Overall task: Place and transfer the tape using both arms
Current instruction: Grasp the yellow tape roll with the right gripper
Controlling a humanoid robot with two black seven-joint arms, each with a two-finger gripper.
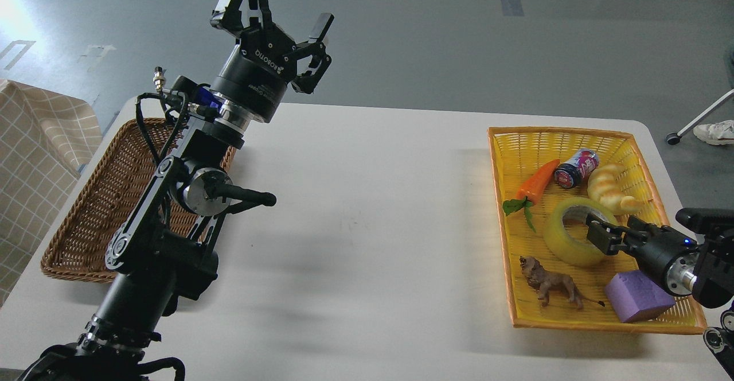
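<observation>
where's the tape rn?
Head view, right side: the tape lies in the yellow basket, between the carrot, croissant and lion, with the right gripper at its rim.

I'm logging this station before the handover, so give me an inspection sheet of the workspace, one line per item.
Surface: white table, bare in the middle.
Job's things: tape lying in the yellow basket on the right; brown wicker basket on the left.
Clutter: toy carrot, can, croissant toy, lion figure, purple block, all in the yellow basket.
Grippers: left gripper raised, jaws open, empty; right gripper at the tape's rim, grip unclear.
Cables: black leads along the left arm.
Surroundings: grey floor, checked cloth, shoe.
</observation>
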